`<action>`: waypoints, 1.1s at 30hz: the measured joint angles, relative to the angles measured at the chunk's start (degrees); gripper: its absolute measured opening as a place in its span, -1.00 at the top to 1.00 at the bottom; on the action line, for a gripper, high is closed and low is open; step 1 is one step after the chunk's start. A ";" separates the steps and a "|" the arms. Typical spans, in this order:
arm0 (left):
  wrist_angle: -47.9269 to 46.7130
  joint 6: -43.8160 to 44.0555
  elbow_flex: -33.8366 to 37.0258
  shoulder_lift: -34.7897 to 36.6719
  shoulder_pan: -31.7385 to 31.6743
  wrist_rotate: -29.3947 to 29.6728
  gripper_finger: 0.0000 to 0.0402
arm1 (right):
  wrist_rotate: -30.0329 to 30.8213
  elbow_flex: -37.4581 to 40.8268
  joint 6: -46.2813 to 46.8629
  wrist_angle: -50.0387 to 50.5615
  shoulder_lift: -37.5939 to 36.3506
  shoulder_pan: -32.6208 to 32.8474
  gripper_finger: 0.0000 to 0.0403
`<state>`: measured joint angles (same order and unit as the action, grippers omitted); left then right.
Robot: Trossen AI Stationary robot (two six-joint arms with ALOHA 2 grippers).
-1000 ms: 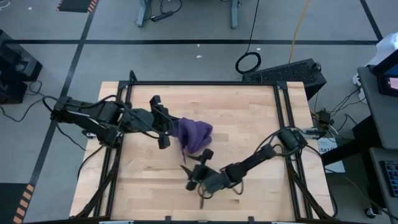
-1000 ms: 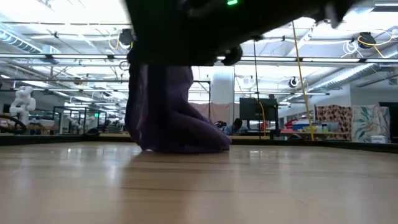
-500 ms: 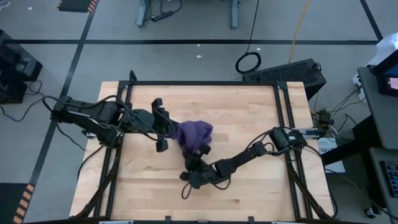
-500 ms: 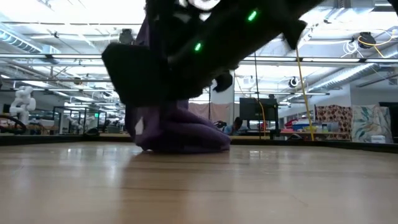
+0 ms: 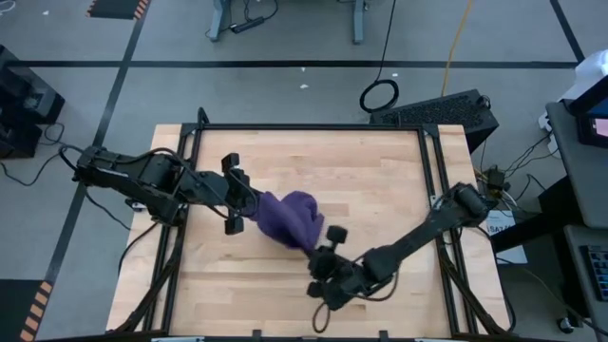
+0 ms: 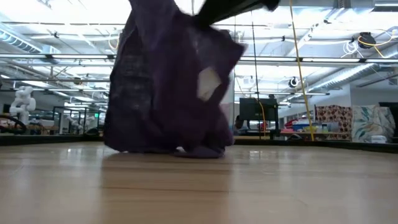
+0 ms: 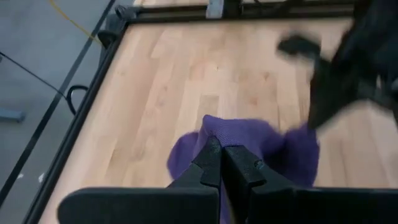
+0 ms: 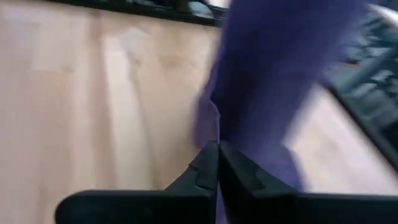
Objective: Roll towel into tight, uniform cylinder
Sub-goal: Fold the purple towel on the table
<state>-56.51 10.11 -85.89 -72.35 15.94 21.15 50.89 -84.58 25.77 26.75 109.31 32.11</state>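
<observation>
Both arms reached over the table toward mid-desk (image 5: 380,171); the left hand (image 7: 221,163) and right hand (image 8: 217,163) each pinched the soft purple towel (image 5: 290,218), bunched and lifted, its white tag (image 6: 208,82) showing.

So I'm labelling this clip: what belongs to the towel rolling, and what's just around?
In use:
towel, bunched
left gripper, shut on it
right gripper, shut on it

Just around:
table
cable loop on the floor

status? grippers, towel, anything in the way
Left gripper shut on towel, at its left edge. Right gripper shut on towel's near edge. Towel bunched, lifted between both, not rolled. Table shows nothing in the way.
</observation>
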 joint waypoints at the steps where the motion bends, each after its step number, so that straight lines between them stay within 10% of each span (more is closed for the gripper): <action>1: -1.34 0.14 0.00 -0.05 0.00 0.00 0.98 | 1.67 0.02 1.33 2.77 -1.51 0.42 0.99; 8: -6.47 3.85 2.90 -0.13 0.16 0.02 0.82 | 13.38 0.00 5.14 16.38 -11.22 2.41 0.99; 22: -0.01 13.59 17.44 -0.47 5.18 -1.01 0.88 | 13.77 0.00 4.19 29.00 -14.84 -3.57 1.00; 33: 50.09 26.49 43.16 -5.86 18.18 7.31 0.35 | 12.36 0.00 3.18 29.53 -14.84 -6.55 1.00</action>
<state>-6.42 36.60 -42.73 -78.21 34.13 28.45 63.25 -84.58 28.95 56.28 94.48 25.56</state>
